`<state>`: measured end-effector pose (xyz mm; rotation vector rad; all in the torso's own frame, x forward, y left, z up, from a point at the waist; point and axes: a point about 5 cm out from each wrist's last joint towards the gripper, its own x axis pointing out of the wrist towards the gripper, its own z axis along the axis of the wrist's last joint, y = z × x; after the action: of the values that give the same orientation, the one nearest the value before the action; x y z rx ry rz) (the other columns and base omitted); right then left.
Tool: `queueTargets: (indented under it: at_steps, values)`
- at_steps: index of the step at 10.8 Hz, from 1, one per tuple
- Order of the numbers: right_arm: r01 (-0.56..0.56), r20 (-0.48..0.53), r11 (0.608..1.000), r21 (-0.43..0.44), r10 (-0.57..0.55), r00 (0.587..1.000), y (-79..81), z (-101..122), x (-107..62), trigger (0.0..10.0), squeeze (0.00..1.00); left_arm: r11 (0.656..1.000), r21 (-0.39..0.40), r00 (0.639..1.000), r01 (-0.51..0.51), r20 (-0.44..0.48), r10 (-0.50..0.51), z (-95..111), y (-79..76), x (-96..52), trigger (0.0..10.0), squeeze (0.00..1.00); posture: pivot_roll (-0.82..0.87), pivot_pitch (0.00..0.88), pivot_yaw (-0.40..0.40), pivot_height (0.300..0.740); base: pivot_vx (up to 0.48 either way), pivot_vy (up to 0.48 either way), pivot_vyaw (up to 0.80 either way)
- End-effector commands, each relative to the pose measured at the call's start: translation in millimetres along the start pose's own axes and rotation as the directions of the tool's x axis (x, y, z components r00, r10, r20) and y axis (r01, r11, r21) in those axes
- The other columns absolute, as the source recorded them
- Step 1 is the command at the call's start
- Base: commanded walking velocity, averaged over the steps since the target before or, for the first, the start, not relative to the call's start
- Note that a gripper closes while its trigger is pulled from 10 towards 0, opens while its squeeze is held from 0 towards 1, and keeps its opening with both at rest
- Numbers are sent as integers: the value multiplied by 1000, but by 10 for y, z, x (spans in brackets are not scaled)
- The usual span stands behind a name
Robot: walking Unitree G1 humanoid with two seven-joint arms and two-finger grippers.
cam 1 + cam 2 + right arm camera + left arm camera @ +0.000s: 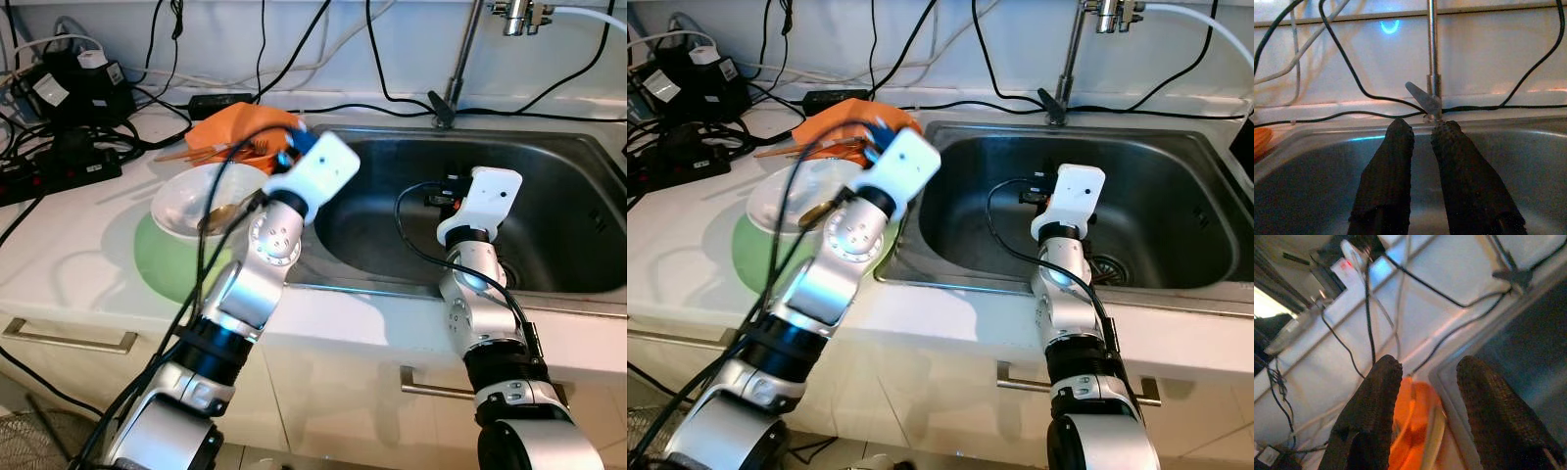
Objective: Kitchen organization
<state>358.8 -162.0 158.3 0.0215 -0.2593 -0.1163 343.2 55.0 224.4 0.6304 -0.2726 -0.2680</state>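
Note:
My left gripper [1425, 374] is open, its fingers [1382, 396] on either side of an orange dish [1418, 431] just beyond them. In the eye views this orange dish [240, 129] sits on the white counter at the sink's left rim, with brown chopsticks [191, 153] beside it. My left wrist [313, 174] is in front of it. A white bowl [191, 201] holding a spoon [220, 215] rests on a green plate [157, 262]. My right gripper [1422, 129] hovers over the steel sink [558, 176], fingers close together with nothing between them.
A faucet [458, 59] stands behind the sink. Power strips and adapters [69, 93] with many black cables crowd the counter's back left. Drawer handles [69, 338] run below the counter edge.

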Motion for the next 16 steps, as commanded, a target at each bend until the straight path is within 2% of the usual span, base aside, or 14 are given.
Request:
queueTargets:
  at_steps: [1, 3, 6, 8, 11, 14, 16]
  values:
    - [-9, 29, 1000, 11, 8, 1000, 29, 86, 22, 10000, 0, 1000, 5, 1000, 3, 6, -3, 12, 15, -39, 10000, 0, 56, 0, 65, 740, 0, 0, 0]
    - [-10, 41, 1000, 18, 9, 999, 36, 118, 4, 10000, 0, 1000, 12, 1000, -6, -12, 6, 10, 45, -99, 10000, 0, 61, 0, 59, 740, 0, 0, 0]
    - [-29, 15, 999, 27, 29, 999, 95, 74, -89, 10000, 0, 999, 26, 994, -39, -101, 41, -109, 138, -156, 10000, 0, 67, 0, 55, 740, 0, 0, 0]
    - [-31, 3, 999, 22, 31, 1000, 84, 59, -127, 10000, 0, 999, 25, 993, -44, -110, 46, -125, 152, -162, 10000, 0, 54, 0, 55, 740, 0, 0, 0]
    - [-45, -22, 999, 26, 45, 999, 124, 14, -209, 10000, 0, 999, 31, 986, -33, -160, 37, -229, 156, -178, 10000, 0, 45, 0, 62, 740, 0, 0, 0]
    - [-53, -39, 998, 32, 54, 998, 163, -5, -224, 10000, 0, 999, 33, 982, -14, -189, 20, -268, 146, -185, 10000, 0, 47, 0, 65, 740, 0, 0, 0]
    - [-60, -43, 998, 37, 62, 997, 193, -5, -224, 10000, 0, 999, 22, 977, 26, -212, -21, -315, 66, -170, 10000, 0, 44, 0, 69, 740, 0, 0, 0]
